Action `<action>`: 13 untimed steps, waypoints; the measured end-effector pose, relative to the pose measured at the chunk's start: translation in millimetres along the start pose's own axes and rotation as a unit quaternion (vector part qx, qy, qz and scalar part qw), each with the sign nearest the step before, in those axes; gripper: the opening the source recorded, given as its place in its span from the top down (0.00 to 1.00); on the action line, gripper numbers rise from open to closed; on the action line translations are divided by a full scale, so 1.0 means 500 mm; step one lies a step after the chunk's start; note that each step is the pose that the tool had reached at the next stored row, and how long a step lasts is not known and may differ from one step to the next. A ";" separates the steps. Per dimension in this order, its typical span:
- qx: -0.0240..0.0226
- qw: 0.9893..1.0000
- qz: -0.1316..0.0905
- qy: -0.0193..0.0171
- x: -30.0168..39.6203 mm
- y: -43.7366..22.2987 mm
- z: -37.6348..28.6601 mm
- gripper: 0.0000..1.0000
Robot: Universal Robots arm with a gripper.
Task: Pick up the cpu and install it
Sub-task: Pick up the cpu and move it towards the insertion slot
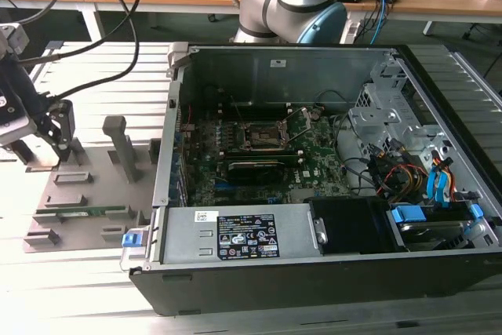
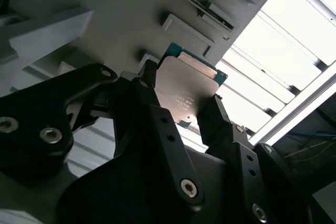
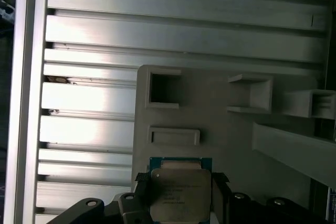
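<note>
on the ribbed aluminium desk [image 1: 70,304]: black sheet-metal computer case [image 1: 314,288], lying open, with a green motherboard [image 1: 314,154] and a dark square socket frame [image 1: 263,137] inside. at the exterior view's left, a matt grey moulded tray [image 1: 102,190] with blocky pockets. black angular claw [image 2: 181,95] closed onto two opposite edges of the cpu [image 2: 191,80]: thin flat square, dull silver lid, green rim, lifted clear above the tray.

An open computer case [image 1: 314,282] sits on the slatted worktop [image 1: 70,292] beside a grey fixture plate [image 1: 102,184] carrying a memory stick [image 1: 82,212].
</note>
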State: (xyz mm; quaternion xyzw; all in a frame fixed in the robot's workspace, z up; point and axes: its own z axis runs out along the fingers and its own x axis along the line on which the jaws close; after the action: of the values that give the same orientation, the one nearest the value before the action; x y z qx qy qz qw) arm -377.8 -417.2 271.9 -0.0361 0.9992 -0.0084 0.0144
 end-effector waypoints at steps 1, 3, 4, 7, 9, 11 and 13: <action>0.000 1.000 0.000 0.000 0.000 0.000 -0.003 0.45; 0.000 1.000 0.000 0.000 0.000 0.000 -0.007 0.45; 0.000 1.000 0.000 0.000 0.000 0.000 -0.009 0.45; 0.000 1.000 0.000 0.000 0.000 0.000 -0.016 0.45; 0.000 1.000 0.000 0.000 -0.001 0.000 -0.023 0.45; 0.000 1.000 0.000 0.000 -0.001 0.000 -0.031 0.45; 0.000 1.000 0.000 0.000 -0.001 0.000 -0.037 0.45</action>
State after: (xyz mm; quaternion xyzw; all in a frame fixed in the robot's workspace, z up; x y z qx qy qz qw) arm -377.8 -416.9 290.2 -0.0361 0.9992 -0.0086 0.0144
